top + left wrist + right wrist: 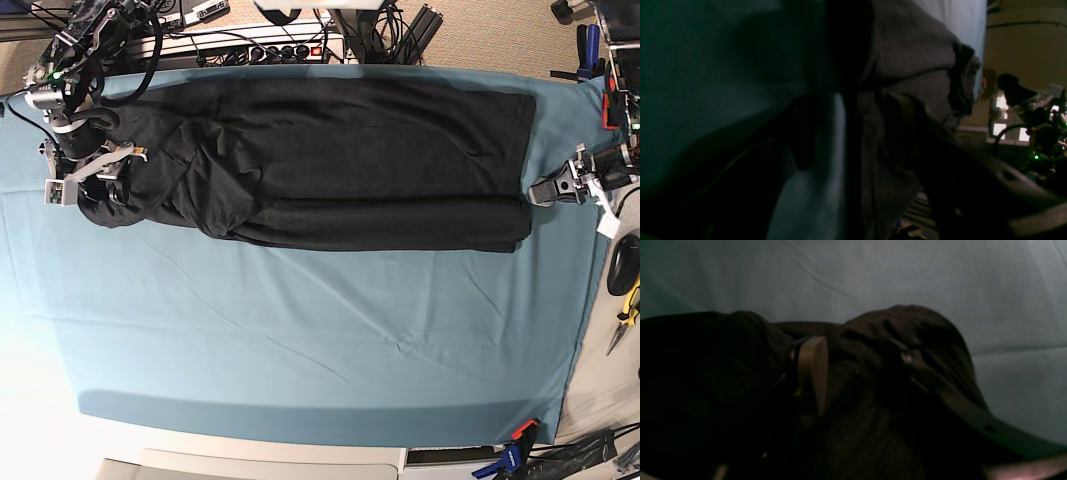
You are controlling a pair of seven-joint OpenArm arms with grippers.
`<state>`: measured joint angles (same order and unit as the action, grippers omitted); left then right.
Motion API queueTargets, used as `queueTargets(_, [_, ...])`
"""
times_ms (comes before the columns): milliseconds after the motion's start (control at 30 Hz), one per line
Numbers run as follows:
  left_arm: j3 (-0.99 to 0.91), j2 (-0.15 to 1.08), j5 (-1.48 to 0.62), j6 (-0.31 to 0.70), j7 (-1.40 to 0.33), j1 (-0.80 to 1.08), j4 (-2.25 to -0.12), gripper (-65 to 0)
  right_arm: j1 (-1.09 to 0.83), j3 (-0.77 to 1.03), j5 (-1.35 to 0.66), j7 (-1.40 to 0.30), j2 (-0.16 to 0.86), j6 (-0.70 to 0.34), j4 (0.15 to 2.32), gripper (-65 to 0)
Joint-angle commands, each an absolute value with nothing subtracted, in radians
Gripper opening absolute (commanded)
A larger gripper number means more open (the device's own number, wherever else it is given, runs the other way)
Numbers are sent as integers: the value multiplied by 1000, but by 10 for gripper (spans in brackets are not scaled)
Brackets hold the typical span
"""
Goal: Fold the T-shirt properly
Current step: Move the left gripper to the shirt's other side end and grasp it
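Large black short-sleeved cotton T-shirt [340,165] lies lengthwise across far half of teal cloth sheet [300,340], folded into a long band, bunched at base view's left end. Right gripper [112,172] hovers above that bunched end; wrist view shows fingers apart w/ dark fabric rucked up below them. Left gripper [548,190] at tee's opposite end, at hem edge; fingers part open, grip can't be told.

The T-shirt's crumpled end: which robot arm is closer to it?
Right. The right arm has its jaws above the crumpled end of the T-shirt; the left arm is at the opposite, flatter end.
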<state>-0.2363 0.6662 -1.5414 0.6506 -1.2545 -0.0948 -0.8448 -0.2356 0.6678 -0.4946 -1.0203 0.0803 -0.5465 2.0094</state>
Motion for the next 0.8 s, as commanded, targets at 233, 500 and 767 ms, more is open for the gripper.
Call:
queueTargets(233, [-218, 557, -1484, 640, -1310, -86, -844, -315, -230, 673, -505, -995, 94, -549, 2029, -374])
queueTargets(500, [-219, 544, -1484, 697, -1334, -83, -1019, -315, -230, 673, -504, -996, 94, -550, 2029, -374])
queueTargets(767, [-219, 545, -1442, 651, -1267, -83, -1154, -315, -230, 673, -504, -996, 94, -550, 2029, -374])
